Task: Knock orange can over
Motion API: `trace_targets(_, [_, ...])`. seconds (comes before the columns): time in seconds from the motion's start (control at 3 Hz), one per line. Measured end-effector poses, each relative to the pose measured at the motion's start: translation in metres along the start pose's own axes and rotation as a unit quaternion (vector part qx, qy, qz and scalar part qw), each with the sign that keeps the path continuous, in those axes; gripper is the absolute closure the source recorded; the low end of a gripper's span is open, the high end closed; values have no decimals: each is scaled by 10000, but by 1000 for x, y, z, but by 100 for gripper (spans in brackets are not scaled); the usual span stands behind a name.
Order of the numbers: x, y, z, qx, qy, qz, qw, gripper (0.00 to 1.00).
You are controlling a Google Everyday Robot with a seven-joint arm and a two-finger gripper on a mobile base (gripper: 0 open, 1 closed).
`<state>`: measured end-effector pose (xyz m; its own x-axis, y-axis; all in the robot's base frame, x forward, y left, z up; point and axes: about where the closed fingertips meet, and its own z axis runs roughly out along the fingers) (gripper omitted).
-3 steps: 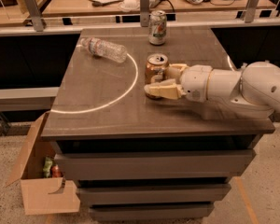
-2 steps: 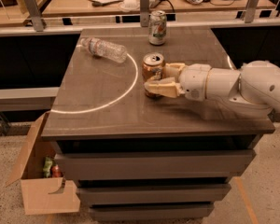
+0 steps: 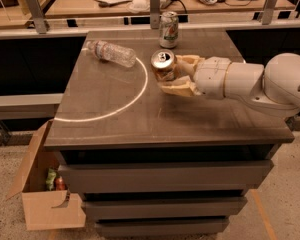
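The orange can (image 3: 163,64) is held above the dark table (image 3: 140,119) near its middle back, leaning to the left with its silver top and pull tab turned toward the camera. My gripper (image 3: 173,75) reaches in from the right on a white arm. Its pale fingers (image 3: 179,88) are closed on the can, one behind it and one in front of it, against the can's right side. The can's lower right side is hidden behind the fingers.
A white-and-green can (image 3: 169,29) stands upright at the table's back edge. A clear plastic water bottle (image 3: 111,53) lies on its side at the back left. A white arc (image 3: 121,105) is marked on the tabletop. An open cardboard box (image 3: 45,194) sits on the floor at the left.
The orange can stood upright before and now leans to the left, its top shifted up and left. My gripper has risen a little with it.
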<state>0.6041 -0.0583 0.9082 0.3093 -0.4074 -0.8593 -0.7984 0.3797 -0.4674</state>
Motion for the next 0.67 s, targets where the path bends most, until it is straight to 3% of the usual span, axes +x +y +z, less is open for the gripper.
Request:
trace_targets(0.33, [0,1,1,-14,-5,-42,10000,100])
trace_targets(0.67, [-1,2,3,23,-71,-387,9992,100])
